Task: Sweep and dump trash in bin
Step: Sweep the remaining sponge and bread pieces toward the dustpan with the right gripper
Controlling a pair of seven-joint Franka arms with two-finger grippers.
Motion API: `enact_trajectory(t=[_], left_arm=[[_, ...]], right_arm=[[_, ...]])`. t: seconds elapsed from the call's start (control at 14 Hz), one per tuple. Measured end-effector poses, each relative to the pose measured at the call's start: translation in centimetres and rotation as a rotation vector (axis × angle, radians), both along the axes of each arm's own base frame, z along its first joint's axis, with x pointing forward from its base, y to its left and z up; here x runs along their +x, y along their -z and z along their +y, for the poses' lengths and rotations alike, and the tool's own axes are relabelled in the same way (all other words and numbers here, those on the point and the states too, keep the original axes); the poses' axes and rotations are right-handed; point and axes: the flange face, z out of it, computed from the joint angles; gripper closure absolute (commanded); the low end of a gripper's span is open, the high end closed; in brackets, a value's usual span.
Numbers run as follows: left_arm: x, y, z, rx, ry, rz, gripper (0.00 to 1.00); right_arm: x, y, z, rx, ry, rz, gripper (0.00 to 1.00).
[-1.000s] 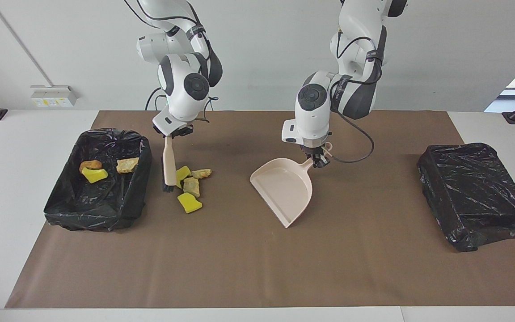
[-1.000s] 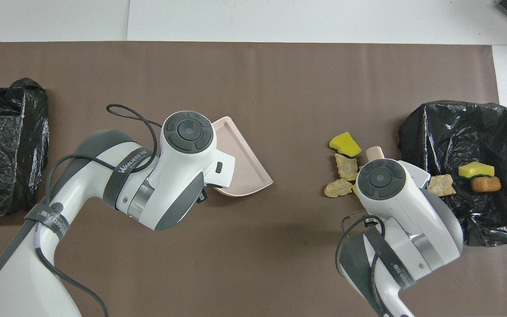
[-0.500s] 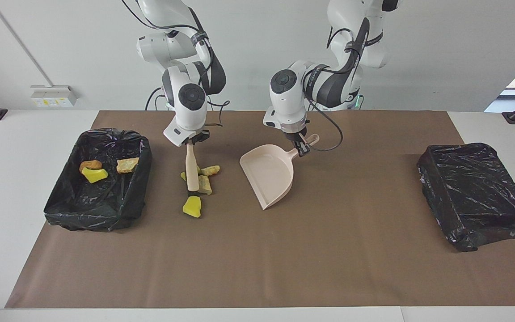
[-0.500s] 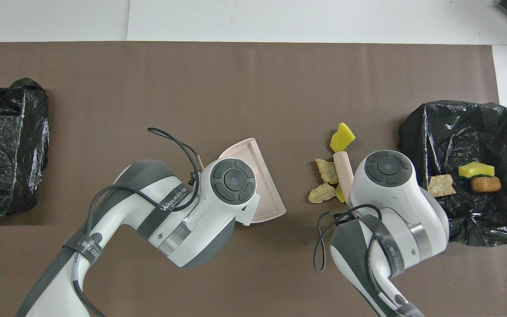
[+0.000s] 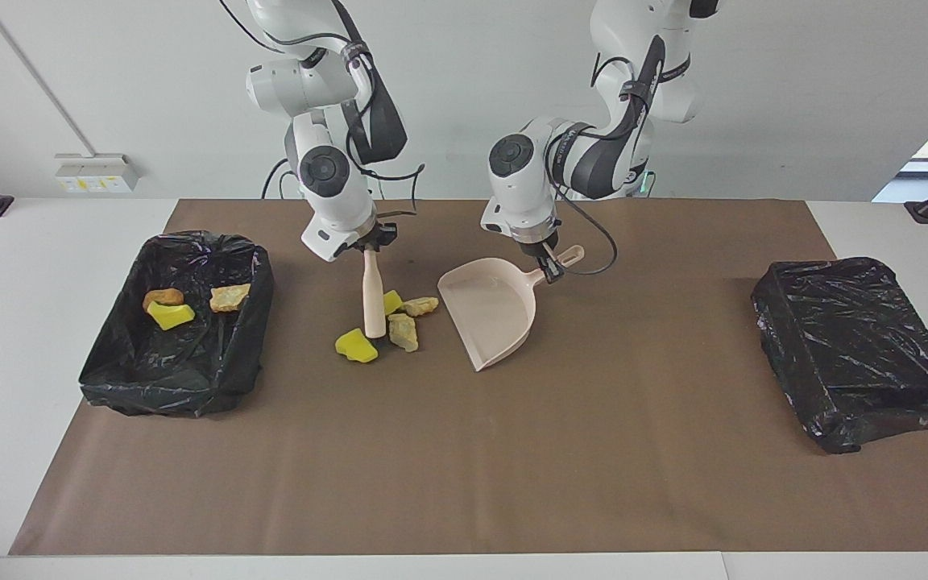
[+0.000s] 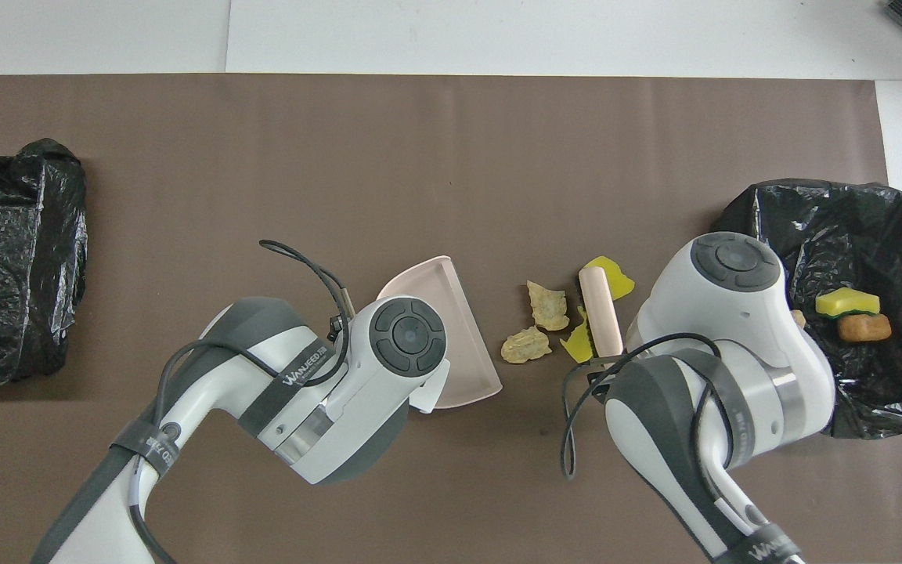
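Note:
Several loose scraps of trash lie on the brown mat: a yellow wedge [image 5: 356, 346] [image 6: 607, 274], two tan chunks [image 5: 403, 332] [image 5: 420, 306] and a second yellow piece [image 5: 391, 301]. My right gripper [image 5: 370, 242] is shut on the top of a pink-handled brush [image 5: 372, 294] [image 6: 601, 313], which slants down among them. My left gripper [image 5: 548, 270] is shut on the handle of the pink dustpan [image 5: 490, 310] [image 6: 451, 329]. The pan's open lip faces the scraps, a short gap from them. In the overhead view both wrists hide the fingers.
A black-lined bin [image 5: 190, 242] [image 6: 819, 204] at the right arm's end holds a yellow scrap [image 5: 170, 315], an orange one [image 5: 163, 297] and a tan one [image 5: 229, 296]. A second black-bagged bin [image 5: 855, 346] [image 6: 5, 258] sits at the left arm's end.
The right gripper swung the brush toward the dustpan, pushing the scraps along. The left gripper pulled the dustpan toward the robots and closer to the scraps.

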Motion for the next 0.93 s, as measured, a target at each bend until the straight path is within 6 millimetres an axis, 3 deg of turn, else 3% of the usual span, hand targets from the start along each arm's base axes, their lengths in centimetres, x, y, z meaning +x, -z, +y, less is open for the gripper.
enact_trajectory(t=[0.14, 0.29, 0.93], left_arm=[[-0.5, 0.1, 0.3, 0.005, 0.003, 0.005, 1.0], [-0.7, 0.0, 0.5, 0.006, 0.006, 0.006, 1.0], [-0.8, 0.1, 0.5, 0.008, 0.009, 0.004, 1.0]], right_arm=[[1.8, -3.0, -2.9, -0.103, -0.076, -0.042, 1.0], [2.7, -3.6, -4.2, -0.158, -0.167, -0.079, 1.0], [5.6, 0.2, -6.8, -0.262, -0.293, -0.122, 1.0]])
